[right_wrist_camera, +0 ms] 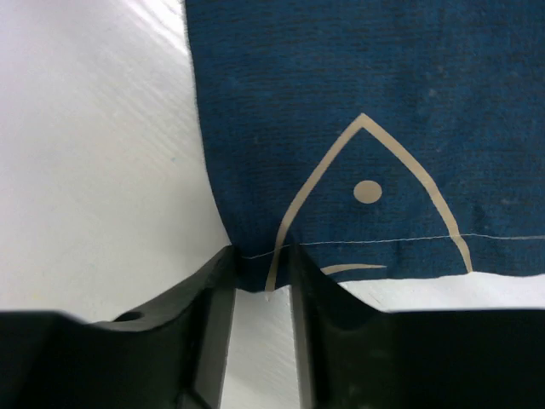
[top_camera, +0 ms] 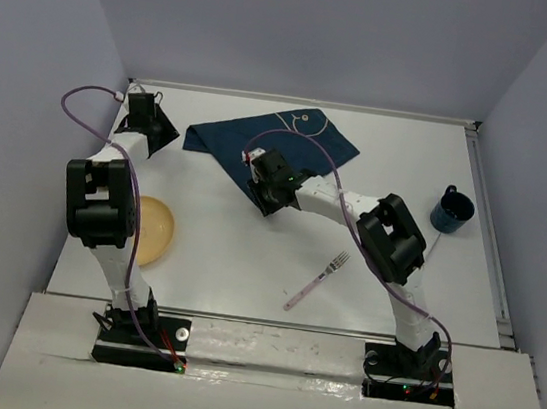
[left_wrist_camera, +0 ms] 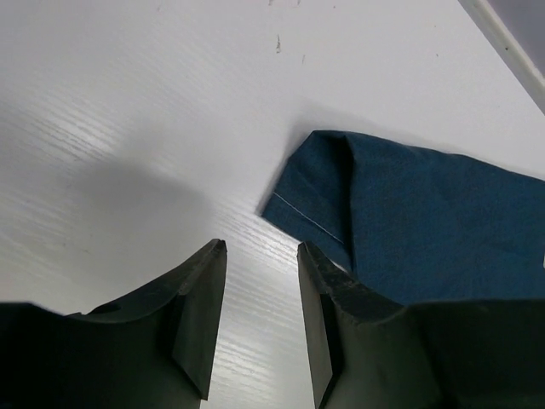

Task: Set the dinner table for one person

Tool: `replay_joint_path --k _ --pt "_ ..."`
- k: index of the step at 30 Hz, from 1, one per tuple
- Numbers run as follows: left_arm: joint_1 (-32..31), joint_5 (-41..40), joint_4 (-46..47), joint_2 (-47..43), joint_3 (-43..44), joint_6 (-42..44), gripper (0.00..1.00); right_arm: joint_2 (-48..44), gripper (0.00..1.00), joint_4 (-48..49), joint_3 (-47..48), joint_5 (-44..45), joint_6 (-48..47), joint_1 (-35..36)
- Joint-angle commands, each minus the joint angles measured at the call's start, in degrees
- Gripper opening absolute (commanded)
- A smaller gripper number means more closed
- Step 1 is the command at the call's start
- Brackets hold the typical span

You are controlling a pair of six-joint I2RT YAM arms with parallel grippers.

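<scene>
The dinner table (top_camera: 244, 271) is a large white top between lavender walls. A navy placemat (top_camera: 297, 139) with a whale drawing lies at the back centre, skewed. My right gripper (top_camera: 260, 176) sits at its near edge. In the right wrist view the jaws (right_wrist_camera: 262, 250) are open a little and straddle the placemat's hem (right_wrist_camera: 358, 111). My left gripper (top_camera: 169, 136) is open and empty, just left of the placemat's left corner. In the left wrist view that corner (left_wrist_camera: 409, 213) lies beside the right finger (left_wrist_camera: 319, 307). A yellow plate (top_camera: 157, 232), a pink-handled fork (top_camera: 319, 279) and a blue mug (top_camera: 451, 210) lie on the table.
The plate is at the left, partly hidden by my left arm. The fork lies at the front centre-right. The mug stands near the right edge rail (top_camera: 490, 243). Walls close in the back and sides.
</scene>
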Motion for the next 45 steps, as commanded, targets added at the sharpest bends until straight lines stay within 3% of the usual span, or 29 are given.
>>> replay_joint_path --k 1,2,6,10,15,19,24,28,36,40,45 --pt "0.3 1.3 0.1 0.7 2.6 1.1 0.49 2.7 0.06 -1.7 3.1 5.4 -0.8 0.0" --pt "0.4 1.4 0.0 1.0 2.6 1.1 0.49 2.5 0.00 -1.5 3.1 6.1 -0.8 0.0" --pt "0.4 3.8 -0.5 1.0 2.5 2.0 0.53 -2.4 0.00 0.4 0.7 10.8 -1.1 0.0" --pt "0.4 5.8 0.0 -0.1 1.5 0.8 0.64 -9.4 0.00 2.8 -3.3 13.8 -1.6 0.0" --pt "0.4 15.2 4.7 -0.3 -1.7 -4.2 0.84 -16.0 0.00 4.3 -8.0 15.7 -1.5 0.0" --pt "-0.5 22.9 12.3 -0.4 -5.6 -11.5 0.89 -19.9 0.00 5.5 -9.7 16.0 -1.7 0.0" --pt "-4.0 20.5 13.8 0.0 -5.1 -14.5 0.88 -22.7 0.00 5.9 -11.0 16.7 -1.4 0.0" --pt "-4.1 18.0 19.3 0.5 -7.4 -19.1 0.84 -24.4 0.00 6.4 -12.4 15.8 -0.9 0.0" --pt "-5.4 16.8 21.2 5.1 -7.3 -23.3 0.77 -27.4 0.00 7.6 -14.6 16.4 -0.5 0.0" --pt "-5.5 13.9 21.6 2.6 -9.3 -23.1 0.77 -28.0 0.00 7.8 -14.7 17.4 -0.5 0.0" --pt "-5.6 4.3 20.9 -4.2 -13.7 -20.5 0.77 -28.4 0.00 8.1 -14.6 18.0 -0.4 0.0"
